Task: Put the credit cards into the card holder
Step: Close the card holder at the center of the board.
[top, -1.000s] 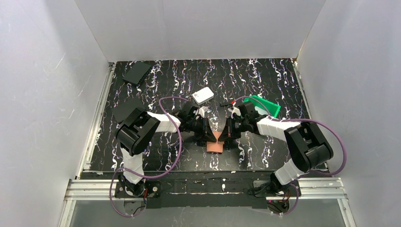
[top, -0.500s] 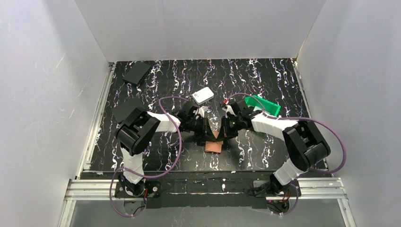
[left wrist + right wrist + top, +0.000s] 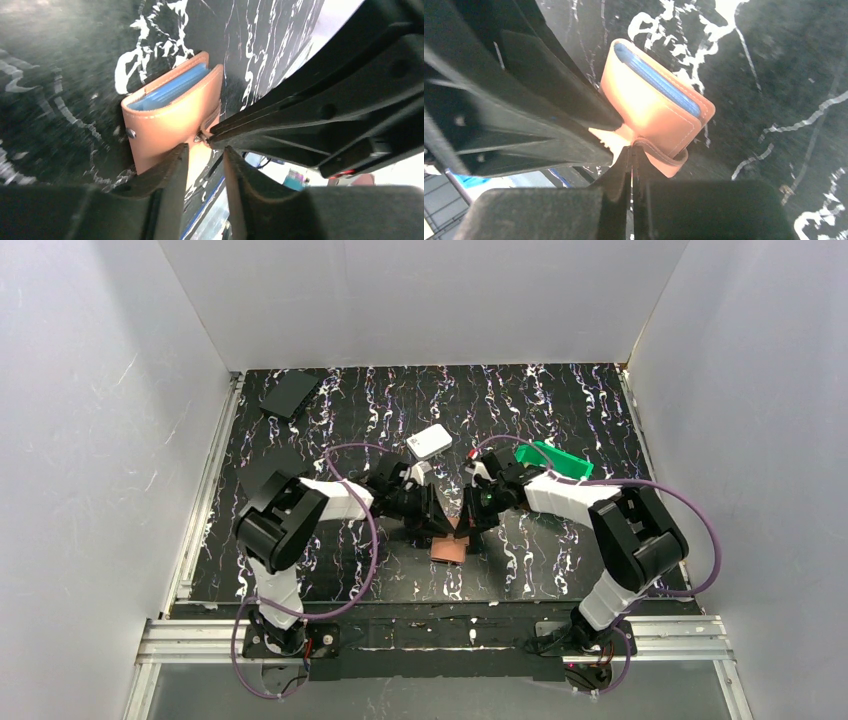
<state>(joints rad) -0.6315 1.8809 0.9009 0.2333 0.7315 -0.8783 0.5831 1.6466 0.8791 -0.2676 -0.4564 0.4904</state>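
The card holder (image 3: 449,549) is a small orange-brown folded wallet lying near the table's front middle. Light-blue panels show along its open edge in the left wrist view (image 3: 172,117) and in the right wrist view (image 3: 654,110). My right gripper (image 3: 466,525) (image 3: 631,148) is shut, its tips pinched on the base of the snap tab (image 3: 669,162). From the other side my left gripper (image 3: 440,527) (image 3: 206,150) stands slightly open against the wallet's lower edge, gripping nothing. The credit cards are out of view.
A white rounded box (image 3: 430,443) lies just behind the grippers. To the right sits a green bin (image 3: 560,462). A dark flat rectangle (image 3: 290,393) is at the far left corner. White walls enclose the table on three sides.
Both grippers and the card holder have shifted slightly left. The left jaws have parted from their earlier pinch. The right gripper stays shut.
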